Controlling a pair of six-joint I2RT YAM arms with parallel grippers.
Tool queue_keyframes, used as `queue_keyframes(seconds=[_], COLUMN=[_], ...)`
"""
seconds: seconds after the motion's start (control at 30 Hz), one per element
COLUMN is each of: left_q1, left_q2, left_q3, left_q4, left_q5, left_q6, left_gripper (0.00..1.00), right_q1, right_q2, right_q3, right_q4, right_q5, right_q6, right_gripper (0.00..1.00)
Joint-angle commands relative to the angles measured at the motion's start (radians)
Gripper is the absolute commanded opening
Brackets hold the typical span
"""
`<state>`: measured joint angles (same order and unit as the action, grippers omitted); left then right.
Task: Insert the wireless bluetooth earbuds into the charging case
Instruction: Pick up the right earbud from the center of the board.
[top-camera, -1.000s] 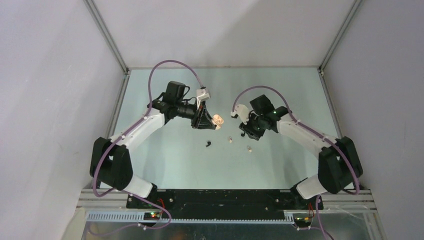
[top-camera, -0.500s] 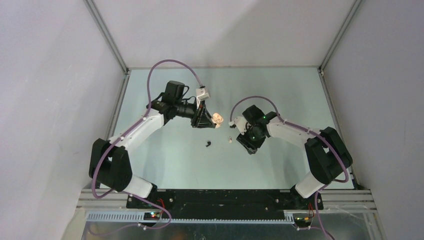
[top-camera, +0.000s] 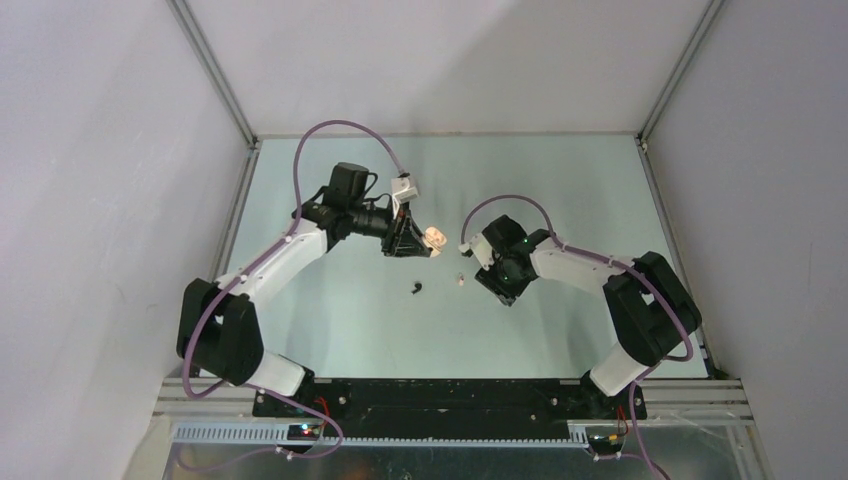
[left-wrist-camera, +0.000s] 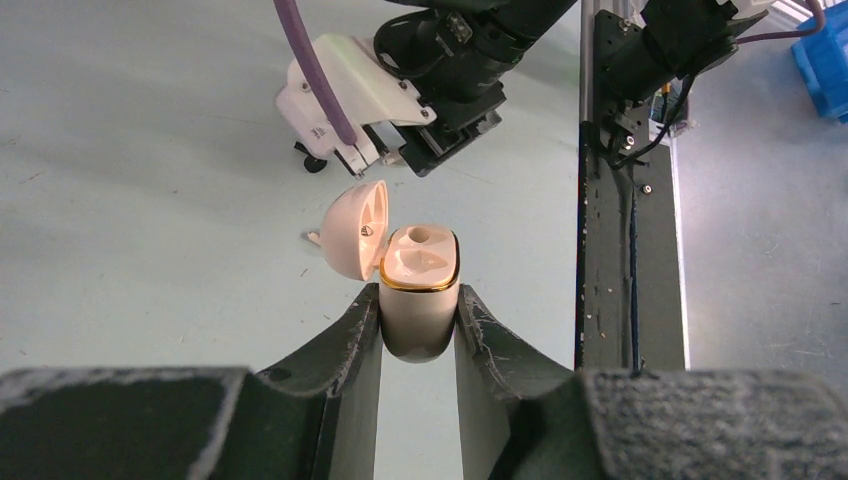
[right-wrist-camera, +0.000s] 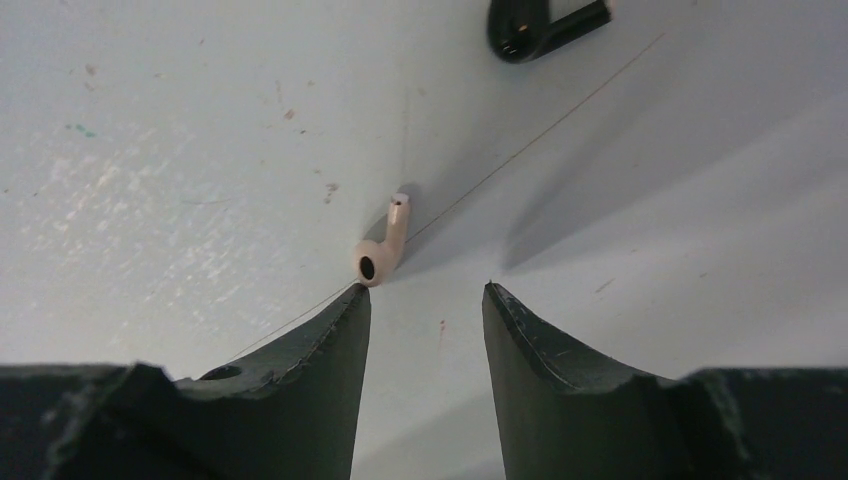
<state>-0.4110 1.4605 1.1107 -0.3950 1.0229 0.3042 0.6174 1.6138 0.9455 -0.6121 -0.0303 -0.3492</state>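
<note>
My left gripper (left-wrist-camera: 420, 305) is shut on the cream charging case (left-wrist-camera: 421, 262), held above the table with its lid (left-wrist-camera: 355, 230) flipped open to the left. From above, the case (top-camera: 436, 238) sits at the left gripper's (top-camera: 424, 243) tip. My right gripper (right-wrist-camera: 425, 290) is open and low over the table, with nothing between its fingers. A cream earbud (right-wrist-camera: 383, 245) lies just past its left fingertip (right-wrist-camera: 355, 300). A black earbud (right-wrist-camera: 545, 25) lies farther out. In the top view a black earbud (top-camera: 416, 289) and a cream earbud (top-camera: 461, 280) lie left of the right gripper (top-camera: 503, 292).
The pale green table (top-camera: 330, 320) is boxed in by grey walls on three sides, with metal posts at the back corners. The black base rail (top-camera: 450, 395) runs along the near edge. Both arms meet near the table's middle, about a hand's width apart.
The right arm has swung toward the near side and lowered its gripper over the spot where a cream earbud lay, jaws wider. The left arm and case have not moved.
</note>
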Motion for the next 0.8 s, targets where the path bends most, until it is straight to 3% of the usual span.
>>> queue_keyframes(seconds=[0.0, 0.23, 0.4, 0.77], left_q1=[-0.001, -0.002, -0.001, -0.001], left_q2=[-0.035, -0.035, -0.028, -0.037], left_q3=[-0.005, -0.005, -0.001, -0.006], left_q4=[0.03, 0.028, 0.029, 0.031], left_q5=[0.003, 0.001, 0.003, 0.0], left_q6=[-0.005, -0.008, -0.011, -0.008], left_gripper=[0.0, 0.0, 0.0, 0.0], right_q1=[-0.017, -0.037, -0.03, 0.018], right_q2=[0.005, -0.056, -0.108, -0.057], right_q3=[-0.007, -0.029, -0.03, -0.03], right_q4=[0.066, 0.044, 0.032, 0.086], right_q5=[0.059, 0.043, -0.059, -0.067], right_q6=[-0.009, -0.023, -0.001, 0.072], right_gripper=[0.49, 0.47, 0.46, 0.4])
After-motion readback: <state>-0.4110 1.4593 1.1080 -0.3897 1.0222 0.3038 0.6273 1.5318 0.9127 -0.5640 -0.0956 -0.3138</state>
